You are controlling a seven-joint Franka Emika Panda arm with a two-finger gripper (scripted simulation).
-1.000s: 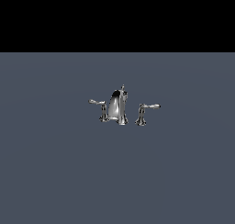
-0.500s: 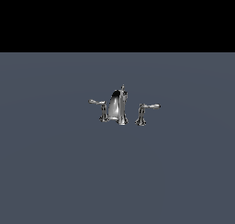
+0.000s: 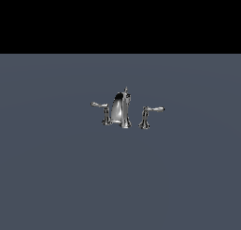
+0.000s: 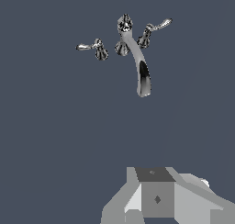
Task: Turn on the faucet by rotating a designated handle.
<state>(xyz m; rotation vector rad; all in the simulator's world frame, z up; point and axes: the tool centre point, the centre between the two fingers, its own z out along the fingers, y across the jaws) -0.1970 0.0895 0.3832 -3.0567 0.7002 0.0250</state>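
The chrome faucet (image 3: 121, 109) stands on the flat grey surface in the middle of the exterior view, its tall curved spout between two lever handles. The handle (image 3: 104, 110) with its thin lever pointing to the exterior view's left sits beside the spout. In the wrist view the faucet (image 4: 137, 58) and the same handle (image 4: 95, 48) appear small and far off. Only grey blocky parts of my gripper (image 4: 156, 194) show at the wrist picture's edge, well apart from the faucet. Its fingers are not distinguishable. The arm does not show in the exterior view.
The twin chrome handle (image 3: 148, 116), its lever pointing to the exterior view's right, stands on the spout's other side; the wrist view shows this twin handle (image 4: 151, 30) too. The grey floor (image 3: 56, 177) stretches around the set under a black background.
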